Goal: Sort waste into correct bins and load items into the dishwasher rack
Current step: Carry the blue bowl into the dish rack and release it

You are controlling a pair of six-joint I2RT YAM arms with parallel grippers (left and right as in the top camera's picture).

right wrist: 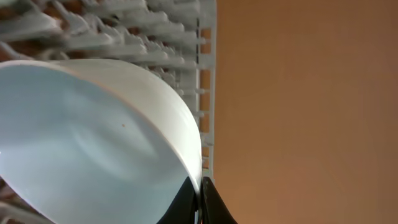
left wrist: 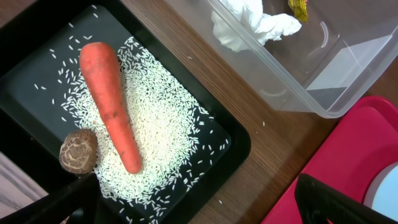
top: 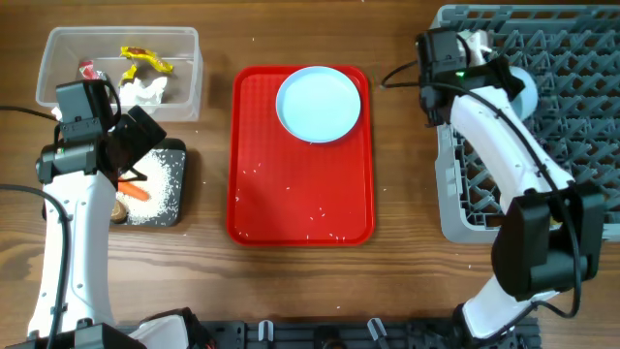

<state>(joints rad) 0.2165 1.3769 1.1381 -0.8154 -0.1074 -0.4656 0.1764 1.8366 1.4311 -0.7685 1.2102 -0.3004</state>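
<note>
Hanging over the black tray (top: 180, 165), the left pincer (top: 143, 136) sits above the carrot piece (top: 134, 191); the plate (top: 319, 103) lies on the red tray (top: 291, 213). From the left wrist, its fingers (left wrist: 74, 202) stand spread, with carrot, rice grains (left wrist: 161, 124) and brown lump (left wrist: 78, 151) just beyond them. From the right wrist, the right pincer (right wrist: 200, 194) pinches the rim of a bowl (right wrist: 93, 143) against the dishwasher rack (right wrist: 155, 31).
</note>
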